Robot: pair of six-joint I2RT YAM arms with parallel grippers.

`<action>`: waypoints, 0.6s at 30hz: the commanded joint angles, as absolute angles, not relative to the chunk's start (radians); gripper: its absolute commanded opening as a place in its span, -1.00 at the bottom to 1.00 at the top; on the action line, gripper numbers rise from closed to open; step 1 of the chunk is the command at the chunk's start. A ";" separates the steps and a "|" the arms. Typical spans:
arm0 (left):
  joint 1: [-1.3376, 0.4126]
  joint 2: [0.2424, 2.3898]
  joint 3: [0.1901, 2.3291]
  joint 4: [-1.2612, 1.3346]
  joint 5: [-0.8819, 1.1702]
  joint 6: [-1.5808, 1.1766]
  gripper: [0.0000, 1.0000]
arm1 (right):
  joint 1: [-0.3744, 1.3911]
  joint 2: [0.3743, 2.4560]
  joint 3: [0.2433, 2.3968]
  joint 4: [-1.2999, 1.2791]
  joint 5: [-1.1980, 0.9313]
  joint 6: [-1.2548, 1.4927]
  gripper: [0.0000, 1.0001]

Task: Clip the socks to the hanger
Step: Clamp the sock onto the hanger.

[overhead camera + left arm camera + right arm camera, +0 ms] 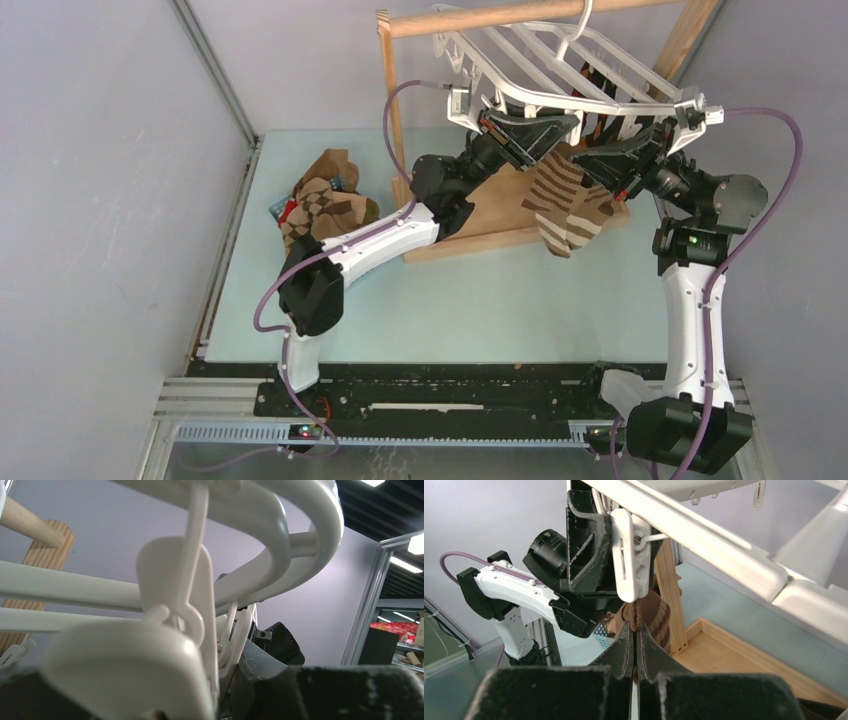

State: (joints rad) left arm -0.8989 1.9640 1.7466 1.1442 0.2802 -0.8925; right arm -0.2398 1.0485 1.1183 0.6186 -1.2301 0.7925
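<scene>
Right claw (634, 635): clenched on the top edge of the striped sock (654, 611); fabric bunches just above the fingertips and the rest hangs down over the bench (480, 300).
Clip (629, 575): dangles off the hanger (724, 555) bar, long axis vertical, mouth down.
Key relation: clip mouth sits straight above the right claw's tips. Sock edge is touching it or just beneath; can't tell whether any fabric is inside the mouth.
Left claw (620, 532): grasping the clip's upper paddles from the far side, one finger on each face. Looks like it's squeezing the clip open, but can't confirm the gap.
Nearer arm: both are at the clip. Right carries the sock, left works the clip.
Next move (judgement): short straight lift of the sock edge into the mouth, then left lets go of the paddles.
Risk: clip swings freely, so a sideways nudge could push the mouth off line.
Other socks (322, 200): piled at the bench's left side, well apart from both claws.
</scene>
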 commanded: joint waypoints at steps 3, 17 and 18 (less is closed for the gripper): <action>-0.895 1.942 1.754 1.198 0.304 -0.910 -0.91 | -0.229 1.039 1.169 0.674 -1.222 0.828 -1.00; -0.895 1.964 1.785 1.217 0.325 -0.942 -0.91 | -0.258 1.063 1.184 0.665 -1.187 0.852 -1.00; -0.895 1.967 1.789 1.218 0.327 -0.945 -0.91 | -0.258 1.065 1.187 0.666 -1.188 0.854 -1.00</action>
